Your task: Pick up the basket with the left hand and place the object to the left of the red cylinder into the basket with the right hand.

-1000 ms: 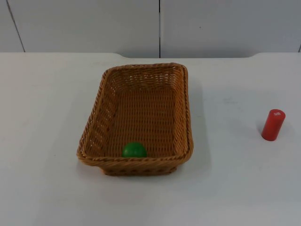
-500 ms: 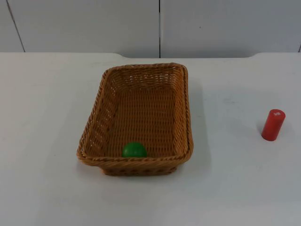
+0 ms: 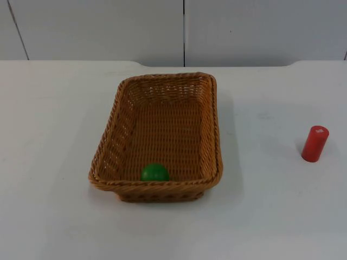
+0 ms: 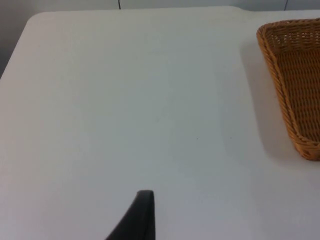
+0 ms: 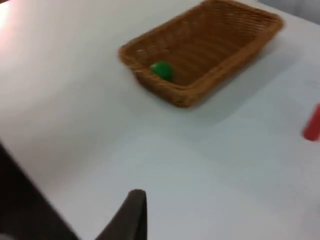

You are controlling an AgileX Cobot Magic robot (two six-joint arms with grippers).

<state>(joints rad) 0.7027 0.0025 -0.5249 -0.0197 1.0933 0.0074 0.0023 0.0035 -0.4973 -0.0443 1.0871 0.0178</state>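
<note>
A brown wicker basket (image 3: 162, 76) rests flat on the white table, a little left of centre. A green ball (image 3: 155, 172) lies inside it against the near wall. A red cylinder (image 3: 315, 143) stands upright at the right, well apart from the basket. My left gripper (image 4: 142, 216) hangs over bare table to the left of the basket (image 4: 280, 70), touching nothing. My right gripper (image 5: 131, 215) is held back over the table's edge, far from the basket (image 5: 200, 90), the green ball (image 5: 161, 70) and the red cylinder (image 5: 312, 124).
The grey partition wall (image 3: 184, 30) closes off the far side of the table (image 3: 54, 135). White table surface lies between the basket and the red cylinder, and also left of the basket.
</note>
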